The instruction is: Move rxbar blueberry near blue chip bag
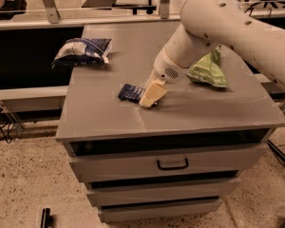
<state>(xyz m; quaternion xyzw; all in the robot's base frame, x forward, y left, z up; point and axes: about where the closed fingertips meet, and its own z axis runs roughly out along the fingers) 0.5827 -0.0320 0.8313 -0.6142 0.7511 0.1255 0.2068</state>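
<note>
Where end effector (150, 96) overhangs cabinet (213, 110), rxbar blueberry (130, 92) alongside

Smooth white arm (218, 30), vented wrist (170, 72), cream claw (148, 100) low over cabinet top (218, 108).

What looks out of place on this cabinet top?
The chip bag at the back left juts past the left edge of the cabinet, so it could slide off. The gripper is low at the rxbar, mid-top. The green bag lies right. Nothing is spilled.

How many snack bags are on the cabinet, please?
2: the blue chip bag at the back-left corner, a green bag on the right, partly behind the arm. The pincer is mid-top, at the rxbar blueberry.
</note>
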